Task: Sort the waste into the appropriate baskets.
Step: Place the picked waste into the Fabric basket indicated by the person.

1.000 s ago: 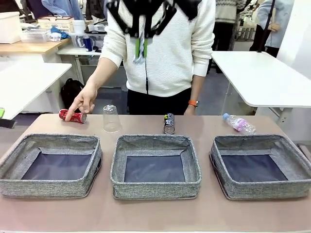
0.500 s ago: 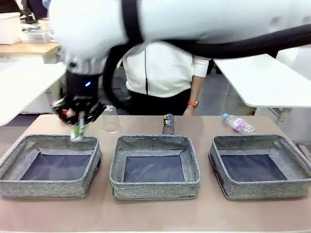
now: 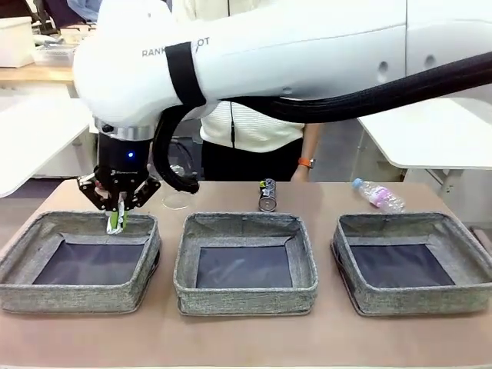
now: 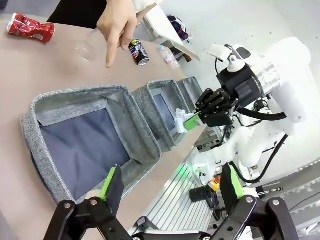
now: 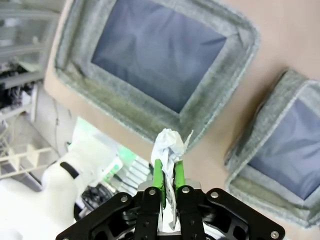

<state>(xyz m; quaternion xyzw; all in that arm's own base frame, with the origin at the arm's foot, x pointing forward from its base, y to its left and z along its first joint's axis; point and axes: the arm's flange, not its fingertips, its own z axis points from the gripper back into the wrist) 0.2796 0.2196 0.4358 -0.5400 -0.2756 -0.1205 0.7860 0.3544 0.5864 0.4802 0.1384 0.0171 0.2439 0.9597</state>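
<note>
Over the left basket (image 3: 77,297), the right gripper (image 3: 115,221) has arrived pinching paper (image 5: 169,144).

Tan desk (image 3: 231,338) fills foreground. Person in white ribbed sweater (image 3: 254,129) stands behind desk's far edge, orange watch (image 3: 306,163) on wrist. Left white table (image 3: 31,138) beyond far left corner, right white table (image 3: 438,134) beyond far right corner. White box (image 3: 15,42) on wooden bench (image 3: 38,74) in background.

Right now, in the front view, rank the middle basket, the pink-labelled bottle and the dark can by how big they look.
1. middle basket, by far the largest
2. pink-labelled bottle
3. dark can, somewhat smaller than the bottle; both sit about equally far back, so nearness does not skew this.
</note>
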